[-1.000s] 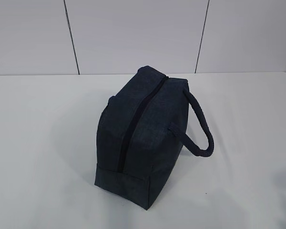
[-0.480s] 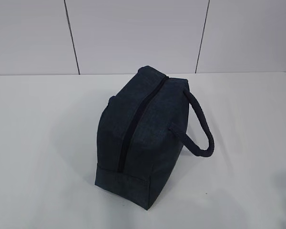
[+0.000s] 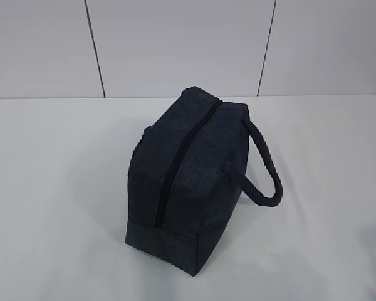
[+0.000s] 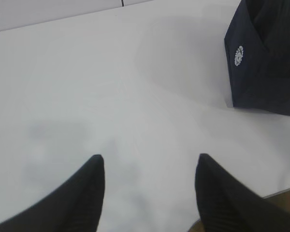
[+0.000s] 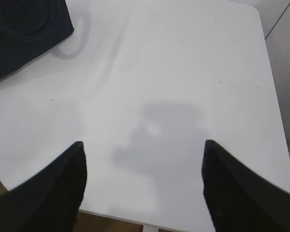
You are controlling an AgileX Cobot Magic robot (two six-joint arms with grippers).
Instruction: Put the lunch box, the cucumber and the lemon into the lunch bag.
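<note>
in the exterior view we see the lunch bag (image 3: 185, 182) mid-table (image 3: 50, 188), its closed zipper (image 3: 178, 157) running from 1 to 7 o'clock. from the left wrist, our spread, empty left end effector (image 4: 150, 166) has the bag at 2 o'clock. from the right wrist, the wider-spread right end effector (image 5: 144, 154) has it at 10 o'clock; we cannot tell which is nearer.

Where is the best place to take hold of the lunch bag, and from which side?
Probably the looped strap handle on the lunch bag. It arches clear of the bag's right side, with open space beneath it. The right hand, open and empty over the table, could approach from the right and close across the strap.
</note>
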